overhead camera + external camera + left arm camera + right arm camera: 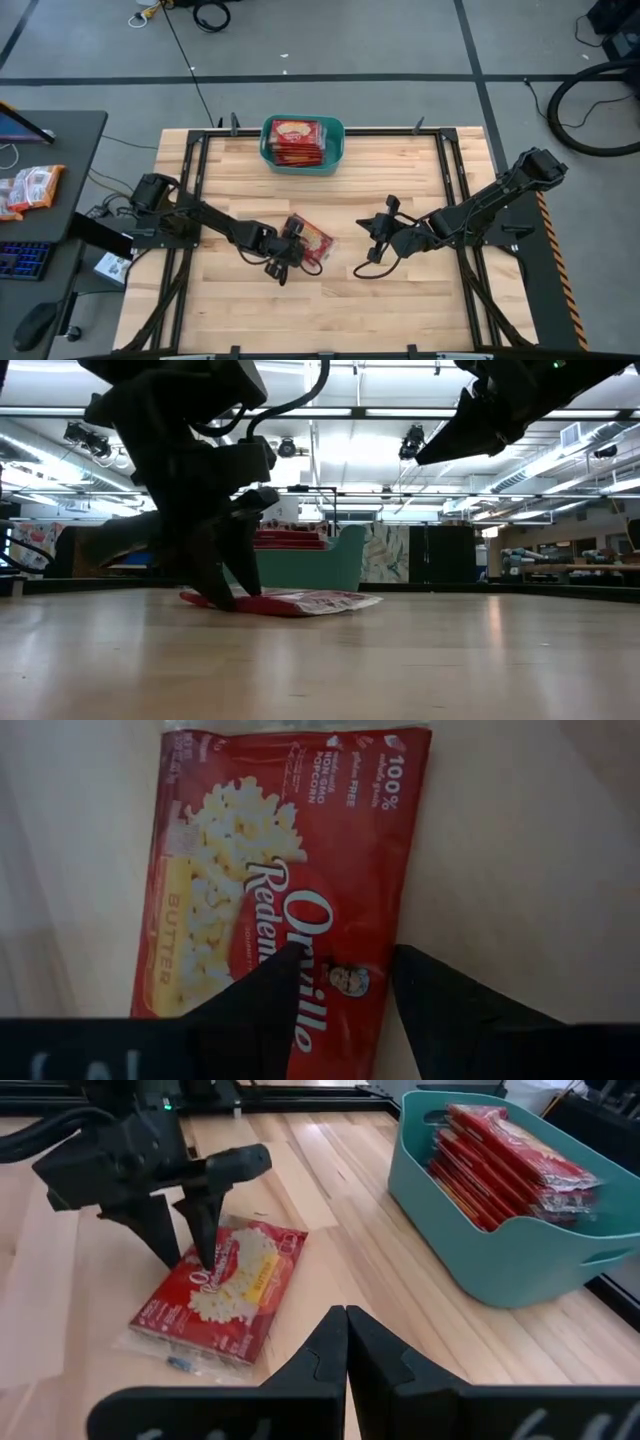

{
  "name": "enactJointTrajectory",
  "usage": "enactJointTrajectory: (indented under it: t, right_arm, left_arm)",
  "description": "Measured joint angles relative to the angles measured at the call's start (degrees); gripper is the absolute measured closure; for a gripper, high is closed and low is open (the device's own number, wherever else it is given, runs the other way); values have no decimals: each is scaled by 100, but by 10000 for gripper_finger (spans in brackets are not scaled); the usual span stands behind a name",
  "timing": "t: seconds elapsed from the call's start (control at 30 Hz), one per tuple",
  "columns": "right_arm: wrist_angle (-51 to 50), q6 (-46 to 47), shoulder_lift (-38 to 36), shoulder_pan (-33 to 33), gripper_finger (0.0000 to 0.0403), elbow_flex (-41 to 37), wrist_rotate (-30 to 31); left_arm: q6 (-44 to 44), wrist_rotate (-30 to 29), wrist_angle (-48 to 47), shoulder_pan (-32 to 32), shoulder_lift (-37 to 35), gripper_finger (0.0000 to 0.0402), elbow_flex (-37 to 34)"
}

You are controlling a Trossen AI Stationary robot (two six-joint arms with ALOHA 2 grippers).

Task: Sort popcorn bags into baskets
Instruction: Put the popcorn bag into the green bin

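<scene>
Pickup step, I'd say. One popcorn bag (310, 238) lies flat near the middle of the table (400, 310), and the left gripper (182, 1240) is down over its edge with fingers spread, one tip on the bag and the other off its side, so nothing is grabbed yet. The right gripper (346, 1342) waits to the right, pinched shut and empty. Next it needs to close on that edge, lift, and carry it to the teal basket (336, 150) at the far side, already stacked with bags.

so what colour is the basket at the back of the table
Teal, the basket shows best in the right wrist view.
</scene>
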Motion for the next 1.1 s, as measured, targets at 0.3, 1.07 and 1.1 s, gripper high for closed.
enactJointTrajectory:
  t: [0.3,1.07,1.1]
  right_arm:
    - [114,-26,0,-2,394,0,-148]
    - [130,-50,-2,-72,394,0,-167]
    - [155,-75,-2,-72,394,0,-167]
  left_arm:
    - [-24,-194,-52,-35,157,319,15]
    - [-185,-1271,-679,788,-1960,401,224]
    - [-80,-1387,-744,868,-2046,401,313]
